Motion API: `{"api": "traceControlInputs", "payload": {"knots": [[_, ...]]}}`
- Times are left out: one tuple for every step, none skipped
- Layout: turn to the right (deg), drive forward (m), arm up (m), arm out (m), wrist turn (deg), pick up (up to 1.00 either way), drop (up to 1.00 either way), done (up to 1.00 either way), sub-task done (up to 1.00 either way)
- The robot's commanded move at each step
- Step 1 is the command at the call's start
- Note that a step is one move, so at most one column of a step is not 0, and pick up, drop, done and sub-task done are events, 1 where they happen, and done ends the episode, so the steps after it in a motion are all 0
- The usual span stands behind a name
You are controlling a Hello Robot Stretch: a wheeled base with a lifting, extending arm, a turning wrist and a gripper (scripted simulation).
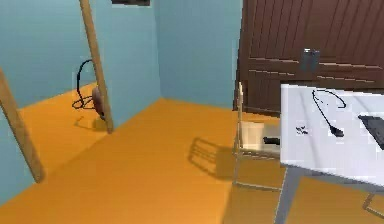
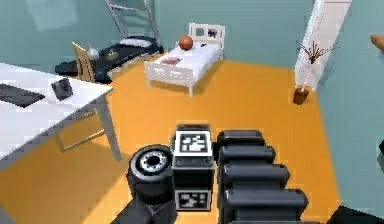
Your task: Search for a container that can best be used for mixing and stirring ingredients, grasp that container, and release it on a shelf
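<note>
The arm's dark bar [image 2: 250, 180] rises from the bottom of the arm side view, with two white marked squares [image 2: 192, 165] at its end. Left of them sits the gripper's [image 2: 148, 185] dark body with a round part. Its far end is cut off at the picture's bottom, so I cannot tell whether it holds anything. At the back stands a grey metal rack [image 2: 135, 20] behind a low dark stand [image 2: 120, 55]. On the white table [image 1: 320, 150] lie a black cable [image 1: 328, 108] and a flat dark thing [image 1: 372, 128].
A wooden chair [image 1: 250, 135] stands by the table before a dark brown door [image 1: 300, 50]. A white bed [image 2: 185, 65] carries an orange ball [image 2: 184, 43]. A potted plant [image 2: 303, 90] stands at the right wall. Wooden posts [image 1: 97, 60] frame the teal walls. Orange floor [image 1: 140, 160] lies between.
</note>
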Motion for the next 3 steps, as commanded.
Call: {"api": "traceControlInputs", "payload": {"knots": [[-45.0,0.00,0.00,0.00,0.0,0.00,0.00,0.00,0.00],[-21.0,0.00,0.00,0.00,0.0,0.00,0.00,0.00,0.00],[0.0,0.05,0.00,0.00,0.0,0.00,0.00,0.00,0.00]]}}
